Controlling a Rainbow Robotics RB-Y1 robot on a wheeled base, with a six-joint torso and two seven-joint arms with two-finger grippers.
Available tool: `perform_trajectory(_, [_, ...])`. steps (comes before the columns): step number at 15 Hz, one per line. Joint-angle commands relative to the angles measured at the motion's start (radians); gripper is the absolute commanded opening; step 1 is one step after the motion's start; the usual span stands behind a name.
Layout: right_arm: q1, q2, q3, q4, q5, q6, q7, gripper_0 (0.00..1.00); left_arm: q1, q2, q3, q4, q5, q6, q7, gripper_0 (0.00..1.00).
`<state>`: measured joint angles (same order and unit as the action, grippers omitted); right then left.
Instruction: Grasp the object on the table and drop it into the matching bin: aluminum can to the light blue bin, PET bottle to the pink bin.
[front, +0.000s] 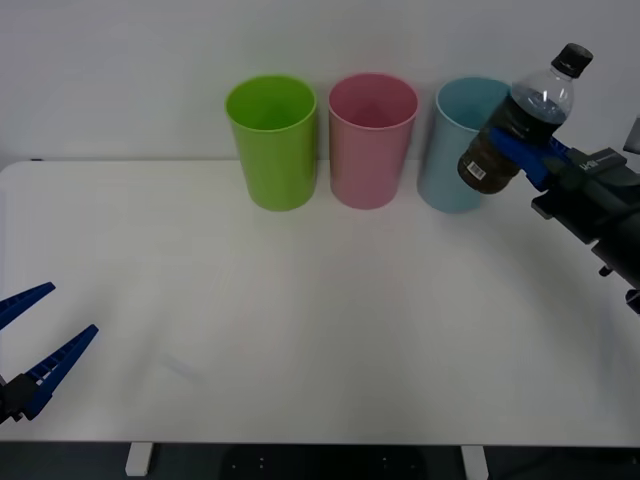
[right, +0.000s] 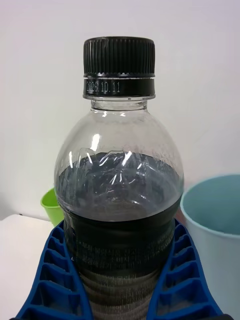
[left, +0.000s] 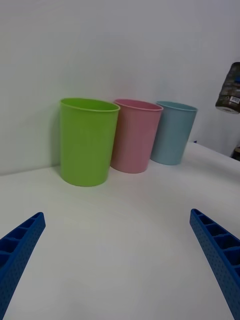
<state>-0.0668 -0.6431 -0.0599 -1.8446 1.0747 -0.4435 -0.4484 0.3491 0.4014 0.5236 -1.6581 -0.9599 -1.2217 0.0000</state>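
Item logged from my station: one green bin (front: 272, 142), tall plastic, cup-shaped, round rim, tapering downward. I see it upright, open mouth up, interior showing nothing inside. In the left wrist view the green bin (left: 88, 141) sits nearest of its row, before a plain pale wall (left: 100, 45). In the right wrist view just a sliver of its rim (right: 51, 204) shows.
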Motion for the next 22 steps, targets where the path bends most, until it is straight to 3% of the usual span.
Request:
perform_trajectory(1, [-0.093,-0.006,0.028,0.065,0.022,0.000,-0.004,0.00,0.000,0.000,0.000,0.000,0.000,0.000,0.000,1.00])
perform_trajectory(9, [-0.376,0.016,0.143,0.308,0.064,-0.003,0.008,0.00,0.000,0.000,0.000,0.000,0.000,0.000,0.000,1.00])
perform_trajectory(22, [-0.775,0.229,0.170,0.795,0.240,-0.035,0.108,0.00,0.000,0.000,0.000,0.000,0.000,0.000,0.000,1.00])
